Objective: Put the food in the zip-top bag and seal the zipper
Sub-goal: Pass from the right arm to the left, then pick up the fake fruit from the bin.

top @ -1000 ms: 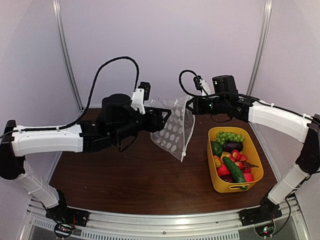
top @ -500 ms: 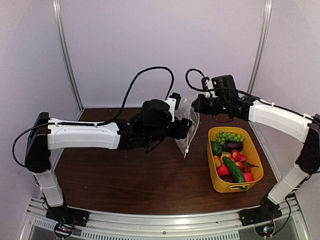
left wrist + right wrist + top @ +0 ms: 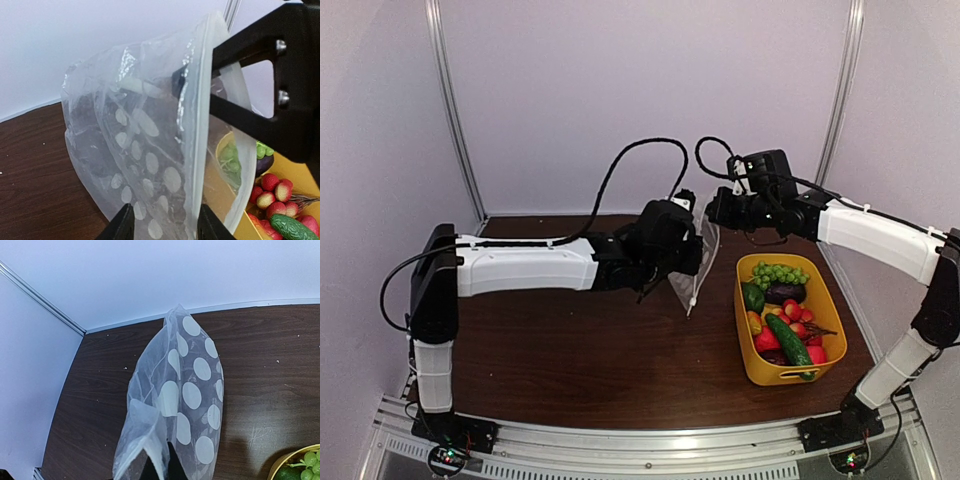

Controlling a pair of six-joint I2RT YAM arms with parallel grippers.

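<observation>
Food [image 3: 782, 318] sits untouched in the yellow tub [image 3: 765, 375], nearest on the desk [image 3: 570, 350]. The left claw [image 3: 165, 227] has swung right, just beside the tub. Its fingers stand apart with film loose between them, but they are closing on it. The zip-top bag [image 3: 145, 165], stretched wide a second ago, now hangs narrow above the desk. Beyond, the right claw [image 3: 712, 212] is clenched on the zipper [image 3: 197, 125]. The mouth likely needs reopening before loading.

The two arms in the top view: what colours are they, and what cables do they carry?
The left arm and the right arm have white tubular links with black joints and wrist blocks. A black cable loops over the left arm; a shorter cable curls above the black right claw.
</observation>
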